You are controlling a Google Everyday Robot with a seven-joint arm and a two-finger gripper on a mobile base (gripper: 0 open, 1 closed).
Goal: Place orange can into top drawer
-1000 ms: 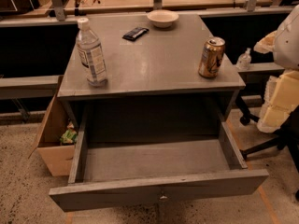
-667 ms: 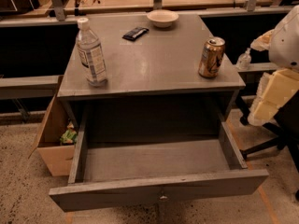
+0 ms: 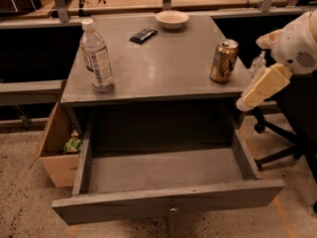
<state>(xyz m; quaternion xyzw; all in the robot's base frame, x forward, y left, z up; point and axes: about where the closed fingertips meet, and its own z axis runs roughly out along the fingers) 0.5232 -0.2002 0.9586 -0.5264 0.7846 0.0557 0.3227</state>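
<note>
The orange can [image 3: 224, 61] stands upright near the right edge of the grey desk top [image 3: 158, 68]. The top drawer [image 3: 163, 171] is pulled wide open below it, its inside bare, with a small knob [image 3: 172, 209] on the front panel. My gripper [image 3: 247, 99] is at the end of the cream arm, just off the desk's right edge. It hangs right of the can and slightly higher, not touching it.
A clear water bottle [image 3: 97, 57] stands at the desk's left edge. A white bowl [image 3: 172, 19] and a dark packet [image 3: 143, 35] lie at the back. A brown cardboard box [image 3: 57, 150] sits on the floor left of the drawer. An office chair base [image 3: 277, 133] is at the right.
The arm has dipped slightly and swung left, bringing the gripper closer to the desk's right edge and the can. The can, the bottle and the drawer have not moved.
</note>
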